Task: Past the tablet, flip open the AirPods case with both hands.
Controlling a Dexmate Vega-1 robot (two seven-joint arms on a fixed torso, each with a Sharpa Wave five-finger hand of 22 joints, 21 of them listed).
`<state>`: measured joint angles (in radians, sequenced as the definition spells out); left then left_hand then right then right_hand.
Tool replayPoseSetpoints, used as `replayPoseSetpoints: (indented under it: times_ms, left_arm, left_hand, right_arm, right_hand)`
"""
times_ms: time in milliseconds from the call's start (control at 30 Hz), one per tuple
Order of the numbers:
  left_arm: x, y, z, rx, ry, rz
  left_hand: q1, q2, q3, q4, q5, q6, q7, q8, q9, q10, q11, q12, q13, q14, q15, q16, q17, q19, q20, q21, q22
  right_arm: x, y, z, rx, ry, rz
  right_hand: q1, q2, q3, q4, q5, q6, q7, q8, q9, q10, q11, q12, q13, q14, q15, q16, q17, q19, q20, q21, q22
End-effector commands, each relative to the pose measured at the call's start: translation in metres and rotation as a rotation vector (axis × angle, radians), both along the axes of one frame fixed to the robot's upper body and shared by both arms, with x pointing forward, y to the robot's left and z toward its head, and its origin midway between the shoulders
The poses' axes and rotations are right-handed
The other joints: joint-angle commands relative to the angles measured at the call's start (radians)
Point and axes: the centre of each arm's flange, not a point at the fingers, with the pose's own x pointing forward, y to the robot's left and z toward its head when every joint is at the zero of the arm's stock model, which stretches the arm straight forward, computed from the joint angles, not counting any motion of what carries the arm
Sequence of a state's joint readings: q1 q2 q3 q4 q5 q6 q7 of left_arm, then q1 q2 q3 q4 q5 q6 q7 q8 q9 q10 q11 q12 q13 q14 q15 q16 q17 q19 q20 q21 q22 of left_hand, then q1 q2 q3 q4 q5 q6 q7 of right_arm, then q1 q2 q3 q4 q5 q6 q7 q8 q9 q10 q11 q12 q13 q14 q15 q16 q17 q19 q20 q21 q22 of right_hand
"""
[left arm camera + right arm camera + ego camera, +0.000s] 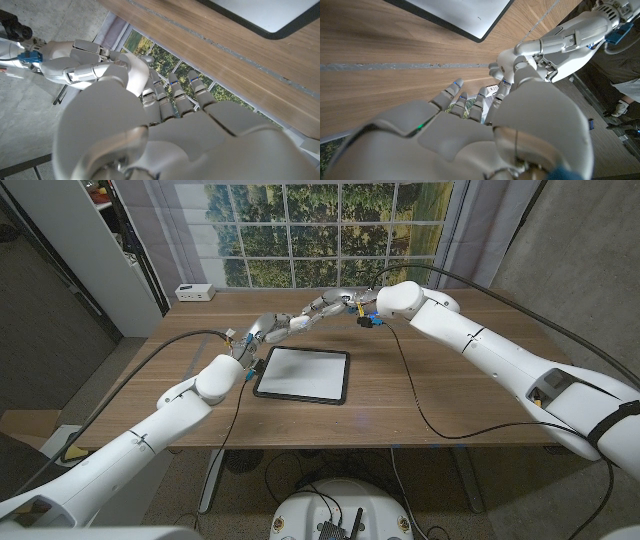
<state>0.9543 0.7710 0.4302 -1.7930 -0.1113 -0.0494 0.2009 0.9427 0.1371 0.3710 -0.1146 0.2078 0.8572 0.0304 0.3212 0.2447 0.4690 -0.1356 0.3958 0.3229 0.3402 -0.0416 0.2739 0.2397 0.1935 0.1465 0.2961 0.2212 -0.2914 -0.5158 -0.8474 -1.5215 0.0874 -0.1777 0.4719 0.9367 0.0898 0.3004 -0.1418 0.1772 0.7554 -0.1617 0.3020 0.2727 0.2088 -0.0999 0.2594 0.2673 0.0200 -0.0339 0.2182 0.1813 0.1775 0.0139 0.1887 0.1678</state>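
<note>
A: Fingers first. Left hand and right hand meet beyond the tablet, toward the far edge of the counter, fingertips close together or touching.

B: Holding what?

A: Cannot tell. The left wrist view shows the left hand's fingers curled forward beside the other hand; the right wrist view shows something small and pale at the right hand's fingers, maybe the AirPods case. Too small to confirm. Whether either hand has a grip, or the lid is up, is hidden.

B: So the case sits where?

A: Judging by the task, between the two hands past the tablet's far side; I can't point to it.

B: How to do the flip well?

A: My read: one hand steadies the base low, the other lifts at the lid's front lip and swings back about the hinge. Light pressure, so it doesn't squirt out.

B: Room?

A: Bare wood to the right and far side. Tablet lies just nearside of the hands. A white box sits at the far left corner, well apart. Cables trail across the right half.
</note>
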Motion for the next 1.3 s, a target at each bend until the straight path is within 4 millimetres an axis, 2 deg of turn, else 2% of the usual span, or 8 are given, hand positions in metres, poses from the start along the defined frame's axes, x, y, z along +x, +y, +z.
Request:
replayPoseSetpoints:
  times_ms: [33, 467, 833, 1033, 1100, 1200, 1233, 1300]
  left_arm:
    - [0.005, 0.0, 0.002, 0.005, 0.012, 0.016]
    - [0.008, 0.001, 0.005, 0.004, 0.008, 0.006]
    - [0.009, 0.001, 0.004, -0.006, 0.015, -0.005]
    - [0.01, 0.002, 0.002, -0.01, 0.019, -0.004]
    - [0.01, 0.002, 0.002, -0.009, 0.02, -0.003]
    - [0.009, 0.002, 0.001, -0.008, 0.02, -0.002]
    - [0.009, 0.002, 0.001, -0.007, 0.019, 0.0]
    - [0.009, 0.001, 0.0, -0.007, 0.019, 0.002]
  left_hand:
    - [0.021, 0.025, -0.001, 0.003, 0.008, 0.101, -0.102, 0.004, 0.003, -0.009, 0.0, 0.008, 0.009, -0.006, -0.06, 0.007, 0.005, 0.001, -0.002, 0.004, 0.002]
    - [0.024, 0.027, -0.002, 0.004, 0.008, 0.1, -0.099, 0.004, 0.008, -0.011, 0.001, 0.015, 0.027, -0.009, -0.059, 0.009, 0.011, -0.001, 0.0, 0.006, 0.003]
    - [0.029, 0.029, -0.008, 0.003, 0.005, 0.098, -0.093, 0.003, 0.012, -0.011, 0.007, 0.021, 0.043, -0.012, -0.059, 0.016, 0.021, -0.004, -0.002, 0.008, 0.004]
    - [0.03, 0.029, -0.008, 0.003, 0.004, 0.098, -0.092, 0.004, 0.014, -0.011, 0.008, 0.023, 0.048, -0.013, -0.057, 0.017, 0.022, -0.004, -0.001, 0.009, 0.005]
    - [0.029, 0.029, -0.009, 0.004, 0.004, 0.098, -0.093, 0.004, 0.015, -0.011, 0.007, 0.024, 0.051, -0.013, -0.057, 0.017, 0.023, -0.005, -0.001, 0.01, 0.005]
    - [0.03, 0.03, -0.009, 0.004, 0.003, 0.098, -0.09, 0.004, 0.016, -0.012, 0.006, 0.025, 0.055, -0.014, -0.056, 0.017, 0.024, -0.006, -0.002, 0.01, 0.005]
    - [0.029, 0.029, -0.009, 0.005, 0.003, 0.098, -0.09, 0.004, 0.016, -0.013, 0.006, 0.025, 0.056, -0.014, -0.056, 0.018, 0.024, -0.006, -0.002, 0.01, 0.005]
    - [0.03, 0.029, -0.009, 0.004, 0.003, 0.098, -0.09, 0.004, 0.017, -0.012, 0.006, 0.026, 0.059, -0.014, -0.056, 0.017, 0.025, -0.006, -0.002, 0.011, 0.005]
  right_arm:
    - [0.001, 0.001, 0.002, -0.005, 0.072, 0.052]
    - [0.005, 0.008, 0.0, 0.001, 0.084, 0.059]
    - [0.006, 0.013, -0.007, 0.043, 0.066, 0.056]
    - [0.007, 0.013, -0.009, 0.054, 0.063, 0.053]
    - [0.007, 0.013, -0.009, 0.055, 0.069, 0.054]
    - [0.007, 0.012, -0.007, 0.048, 0.068, 0.052]
    - [0.007, 0.012, -0.007, 0.049, 0.068, 0.054]
    - [0.007, 0.011, -0.005, 0.043, 0.069, 0.056]
  right_hand:
    - [0.003, 0.007, -0.003, -0.006, -0.001, -0.013, 0.003, -0.006, 0.006, 0.0, 0.005, 0.003, 0.003, 0.001, -0.094, 0.0, 0.003, 0.007, 0.006, 0.003, 0.001]
    - [0.001, 0.0, -0.009, -0.008, -0.001, -0.019, 0.014, -0.008, 0.013, -0.004, 0.008, -0.002, 0.003, 0.0, -0.091, -0.003, 0.003, 0.005, 0.006, 0.001, 0.001]
    - [0.017, -0.004, -0.012, -0.016, 0.004, 0.038, 0.018, 0.015, 0.026, 0.049, 0.004, 0.013, 0.003, 0.049, -0.103, 0.008, 0.002, 0.035, -0.005, 0.008, 0.001]
    - [0.032, 0.014, -0.006, -0.015, 0.006, 0.076, 0.006, 0.03, 0.035, 0.065, -0.015, 0.016, 0.004, 0.065, -0.114, 0.01, 0.003, 0.043, -0.018, 0.008, 0.001]
    - [0.027, 0.028, -0.007, -0.005, 0.005, 0.09, 0.006, 0.036, 0.039, 0.069, -0.018, 0.017, 0.005, 0.068, -0.119, 0.011, 0.005, 0.045, -0.023, 0.008, 0.001]
    - [-0.011, 0.05, -0.02, 0.025, -0.001, 0.113, 0.004, 0.041, 0.041, 0.076, -0.018, 0.017, 0.007, 0.069, -0.121, 0.012, 0.01, 0.043, -0.027, 0.006, 0.002]
    - [-0.037, 0.064, -0.028, 0.044, -0.003, 0.122, 0.003, 0.043, 0.043, 0.08, -0.021, 0.018, 0.008, 0.068, -0.123, 0.013, 0.013, 0.042, -0.03, 0.004, 0.002]
    - [-0.057, 0.071, -0.035, 0.057, -0.004, 0.139, 0.0, 0.048, 0.045, 0.087, -0.023, 0.019, 0.009, 0.069, -0.124, 0.014, 0.014, 0.041, -0.031, 0.004, 0.002]
